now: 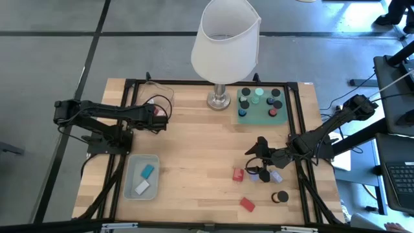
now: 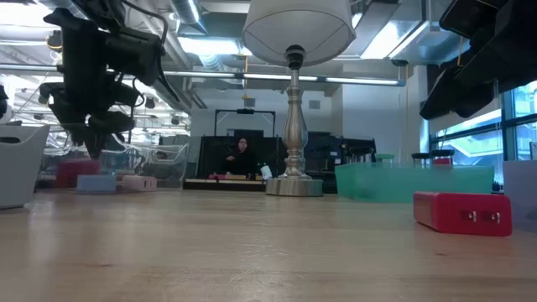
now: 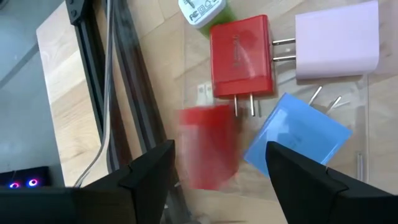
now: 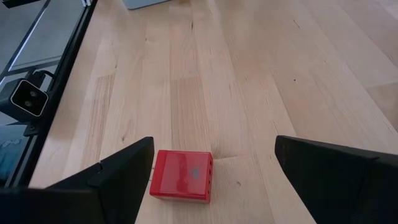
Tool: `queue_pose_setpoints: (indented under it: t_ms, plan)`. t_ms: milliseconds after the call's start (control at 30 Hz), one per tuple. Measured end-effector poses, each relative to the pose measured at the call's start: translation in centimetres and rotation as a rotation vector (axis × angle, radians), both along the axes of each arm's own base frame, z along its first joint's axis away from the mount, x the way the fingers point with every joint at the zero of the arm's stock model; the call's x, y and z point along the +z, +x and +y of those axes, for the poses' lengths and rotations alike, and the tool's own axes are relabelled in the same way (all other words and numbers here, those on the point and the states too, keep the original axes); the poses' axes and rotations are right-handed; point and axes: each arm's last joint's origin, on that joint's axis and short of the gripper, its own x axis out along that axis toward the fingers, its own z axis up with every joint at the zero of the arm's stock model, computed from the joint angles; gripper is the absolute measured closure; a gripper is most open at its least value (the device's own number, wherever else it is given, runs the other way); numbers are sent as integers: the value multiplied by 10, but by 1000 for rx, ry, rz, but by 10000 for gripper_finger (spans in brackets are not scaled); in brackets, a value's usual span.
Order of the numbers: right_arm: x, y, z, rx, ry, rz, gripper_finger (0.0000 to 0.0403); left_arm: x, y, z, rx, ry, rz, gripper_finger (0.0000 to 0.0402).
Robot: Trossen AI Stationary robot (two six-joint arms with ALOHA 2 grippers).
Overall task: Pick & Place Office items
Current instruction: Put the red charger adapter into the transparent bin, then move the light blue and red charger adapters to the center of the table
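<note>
the right hand (image 1: 259, 169) hangs wide open over the near right of the counter (image 1: 194, 142), one red charger block (image 4: 181, 175) lying between its fingers. judging from this, lower straight, centre the block, then close. the left hand (image 3: 217, 168), open above the clear tray (image 1: 162, 98) at far left, is dropping a blurred red block (image 3: 208, 146).

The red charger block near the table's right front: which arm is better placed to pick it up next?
The right arm. Its end effector hovers open just beside the red charger block, which lies between its fingers in the wrist view. The left end effector is across the table, over a clear tray.
</note>
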Motion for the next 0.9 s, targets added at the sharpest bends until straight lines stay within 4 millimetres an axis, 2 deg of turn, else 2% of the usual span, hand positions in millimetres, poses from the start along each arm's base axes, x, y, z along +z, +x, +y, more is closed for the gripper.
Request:
queue_pose_setpoints:
  t_ms: [100,200,367,500,700,900]
  plan:
    - [0,0,0,0,0,-1,64,3,1,0,-11,-3,7,157]
    - [0,0,0,0,0,0,64,15,9,2,-54,-1,-13,162]
    - [0,0,0,0,0,0,64,47,28,2,-113,78,-108,172]
    - [0,0,0,0,0,0,64,74,43,-6,-149,136,-242,178]
    - [0,0,0,0,0,0,64,90,71,-42,-332,144,-515,186]
    - [0,0,0,-7,-4,-3,64,98,89,-94,-588,170,-704,187]
